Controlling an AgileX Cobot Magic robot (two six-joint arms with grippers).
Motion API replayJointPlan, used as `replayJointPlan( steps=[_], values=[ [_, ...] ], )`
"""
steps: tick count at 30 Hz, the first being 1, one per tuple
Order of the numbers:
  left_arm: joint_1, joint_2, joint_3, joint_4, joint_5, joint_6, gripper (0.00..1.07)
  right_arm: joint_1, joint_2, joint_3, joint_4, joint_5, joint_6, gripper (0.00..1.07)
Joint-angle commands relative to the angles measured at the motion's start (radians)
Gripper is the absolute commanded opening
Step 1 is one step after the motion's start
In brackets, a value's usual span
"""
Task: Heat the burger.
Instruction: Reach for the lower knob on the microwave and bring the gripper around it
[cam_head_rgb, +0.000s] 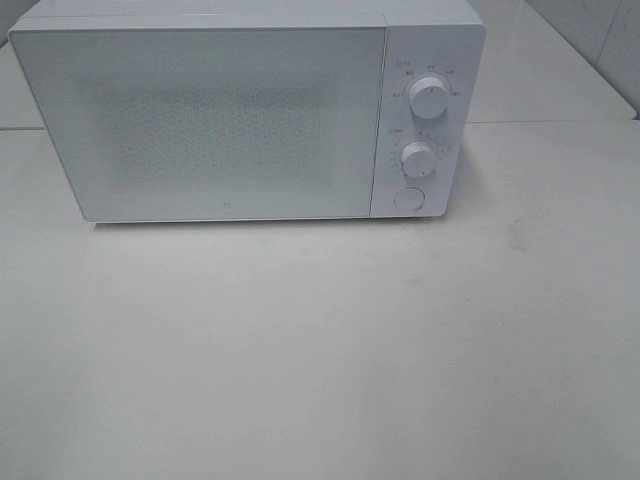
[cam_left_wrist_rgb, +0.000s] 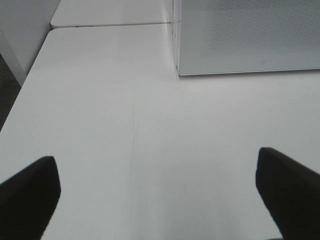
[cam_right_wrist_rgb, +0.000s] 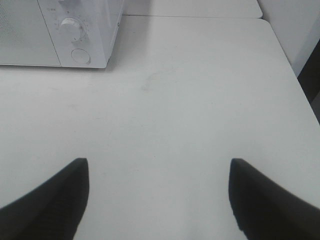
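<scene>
- While the microwave (cam_head_rgb: 230, 120) door stands shut, the burger shows in no view. Whether it sits inside cannot be told, so progress is unclear.
- Left gripper (cam_left_wrist_rgb: 155, 167): jaws wide, holding nothing. Open table (cam_left_wrist_rgb: 100, 100) lies ahead, the microwave's front corner beyond, and the table edge is near on its outer side.
- Right gripper (cam_right_wrist_rgb: 158, 167): jaws parted, empty. The dial (cam_right_wrist_rgb: 72, 28) and round button (cam_right_wrist_rgb: 80, 55) are ahead and inward, with free surface between.
</scene>
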Motion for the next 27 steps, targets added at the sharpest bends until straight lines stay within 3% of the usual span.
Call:
replayJointPlan(
  steps=[1,16,27],
  values=[
    [0.001,-0.019,0.004,-0.001,-0.003,-0.006,1.00,-0.005,-0.026,0.000,0.001,0.002,-0.010,0.75],
    [0.001,-0.019,0.004,-0.001,-0.003,-0.006,1.00,-0.005,0.031,-0.042,-0.004,-0.049,-0.013,0.79],
    [0.001,-0.019,0.004,-0.001,-0.003,-0.006,1.00,-0.005,0.246,-0.042,-0.004,-0.258,-0.012,0.77]
  ],
)
